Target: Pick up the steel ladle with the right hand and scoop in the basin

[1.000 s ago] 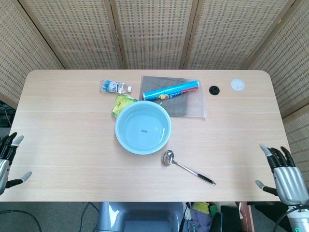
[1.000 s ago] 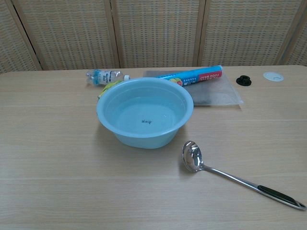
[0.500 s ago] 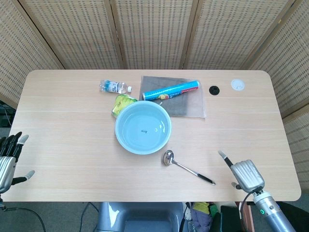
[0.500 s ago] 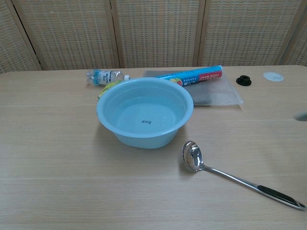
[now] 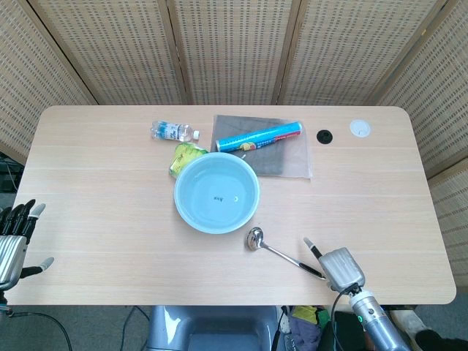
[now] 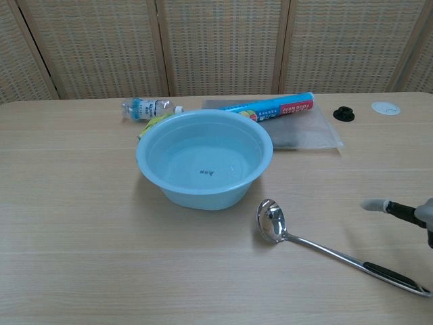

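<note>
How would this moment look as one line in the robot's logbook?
right robot hand: open, at ladle handle | ladle: lying on table | basin: untouched

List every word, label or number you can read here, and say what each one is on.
"FOOD WRAP": on the blue roll, chest view.
Bottle label: too small to read.
Dark mark inside the basin: too small to read.
Green packet behind the basin: no text readable.
</note>
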Robot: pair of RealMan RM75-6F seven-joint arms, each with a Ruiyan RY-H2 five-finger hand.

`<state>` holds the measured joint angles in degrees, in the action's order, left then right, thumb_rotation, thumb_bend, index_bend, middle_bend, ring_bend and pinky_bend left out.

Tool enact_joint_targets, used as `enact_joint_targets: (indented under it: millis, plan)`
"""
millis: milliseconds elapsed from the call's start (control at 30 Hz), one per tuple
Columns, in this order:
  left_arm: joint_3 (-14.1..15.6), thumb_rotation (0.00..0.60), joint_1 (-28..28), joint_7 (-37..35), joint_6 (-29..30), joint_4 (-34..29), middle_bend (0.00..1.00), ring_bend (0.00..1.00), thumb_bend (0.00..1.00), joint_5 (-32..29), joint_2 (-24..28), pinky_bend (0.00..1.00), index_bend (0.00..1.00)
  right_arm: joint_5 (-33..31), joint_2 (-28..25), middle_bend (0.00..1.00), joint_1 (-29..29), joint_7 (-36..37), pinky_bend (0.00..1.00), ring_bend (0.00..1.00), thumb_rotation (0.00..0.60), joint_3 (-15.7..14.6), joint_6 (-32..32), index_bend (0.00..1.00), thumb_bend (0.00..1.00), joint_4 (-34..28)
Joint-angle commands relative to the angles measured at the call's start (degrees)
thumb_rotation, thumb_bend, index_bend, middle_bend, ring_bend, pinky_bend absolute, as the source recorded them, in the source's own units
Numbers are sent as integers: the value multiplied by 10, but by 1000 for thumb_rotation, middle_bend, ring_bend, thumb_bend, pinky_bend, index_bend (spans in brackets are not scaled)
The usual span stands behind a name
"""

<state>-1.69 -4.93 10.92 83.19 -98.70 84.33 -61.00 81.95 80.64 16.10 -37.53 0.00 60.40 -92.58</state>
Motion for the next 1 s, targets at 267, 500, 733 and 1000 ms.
enact_joint_targets:
  millis: [267,500,733,1000]
  plan:
    - [-1,600,-1,-4,-1,1,0,0,0,-5,2,0,0,-12,45,957,26,-3,1000,963,600,-2,-19,0,0,27]
    - [-2,600,0,-16,0,2,0,0,0,-8,6,0,0,-28,74,957,35,-26,1000,963,600,-6,-22,0,0,49]
    - [-2,600,0,-20,-2,3,0,0,0,-10,7,0,0,-37,91,957,43,-26,1000,963,600,2,-13,0,0,84]
    - [-1,600,0,-19,-1,3,0,0,0,-10,6,0,0,-57,105,957,58,-18,1000,963,600,25,-9,0,0,135]
